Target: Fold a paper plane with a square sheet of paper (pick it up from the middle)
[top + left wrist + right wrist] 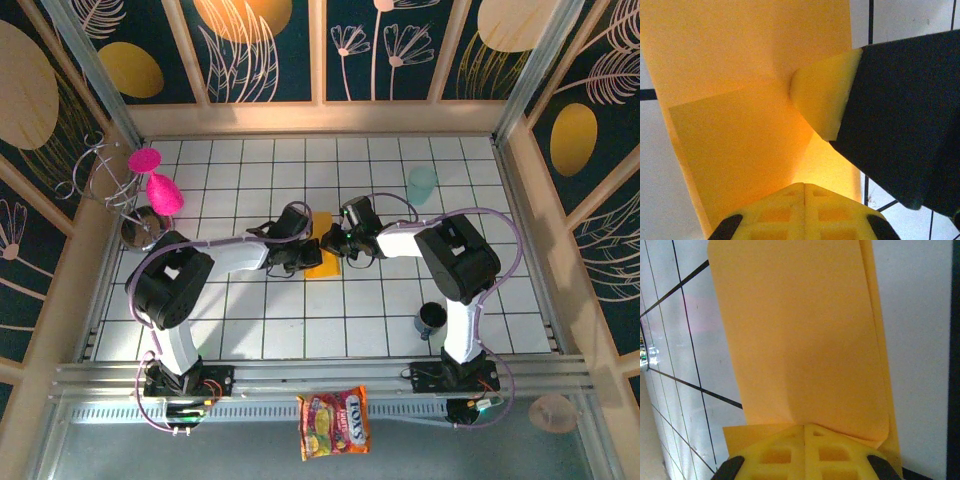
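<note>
From above, the thin orange-yellow square sheet of paper point(322, 264), folded to a narrow strip, lies mid-table with its long axis running away from the bases. The left gripper point(306, 246) and right gripper point(332, 243) meet over it from either side, equally near. In the left wrist view the jaws are pressed together at the sheet's edge, and the right wrist view shows the same at a folded flap; whether either pinches paper I cannot tell.

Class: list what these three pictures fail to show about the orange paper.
Left wrist view: the paper runs off the top edge; the left gripper covers its near part.
Right wrist view: the right gripper hides whether it pinches the paper.
Top view: both grippers cover most folds.
</note>
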Controlling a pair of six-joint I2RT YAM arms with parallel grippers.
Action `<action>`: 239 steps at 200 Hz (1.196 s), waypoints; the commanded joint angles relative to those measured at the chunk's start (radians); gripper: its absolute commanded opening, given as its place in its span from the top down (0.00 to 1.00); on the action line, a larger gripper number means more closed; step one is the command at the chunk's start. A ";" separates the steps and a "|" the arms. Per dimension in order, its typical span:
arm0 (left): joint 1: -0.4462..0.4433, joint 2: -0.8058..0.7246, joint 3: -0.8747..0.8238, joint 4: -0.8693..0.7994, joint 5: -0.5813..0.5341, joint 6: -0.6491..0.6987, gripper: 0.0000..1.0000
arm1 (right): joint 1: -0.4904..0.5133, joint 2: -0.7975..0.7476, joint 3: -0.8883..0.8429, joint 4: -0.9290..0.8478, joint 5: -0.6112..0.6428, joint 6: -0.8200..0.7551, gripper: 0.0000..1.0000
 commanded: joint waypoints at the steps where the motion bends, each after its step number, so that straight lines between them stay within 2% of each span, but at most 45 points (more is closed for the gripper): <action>1: -0.006 0.019 0.017 -0.058 -0.027 0.033 1.00 | -0.009 0.078 -0.036 -0.137 0.075 0.003 0.99; 116: -0.006 0.036 0.020 -0.138 -0.059 0.098 1.00 | -0.013 0.085 -0.032 -0.145 0.079 -0.001 0.99; 239: -0.006 0.008 0.009 -0.318 -0.098 0.261 1.00 | -0.019 0.090 -0.031 -0.151 0.083 -0.004 0.99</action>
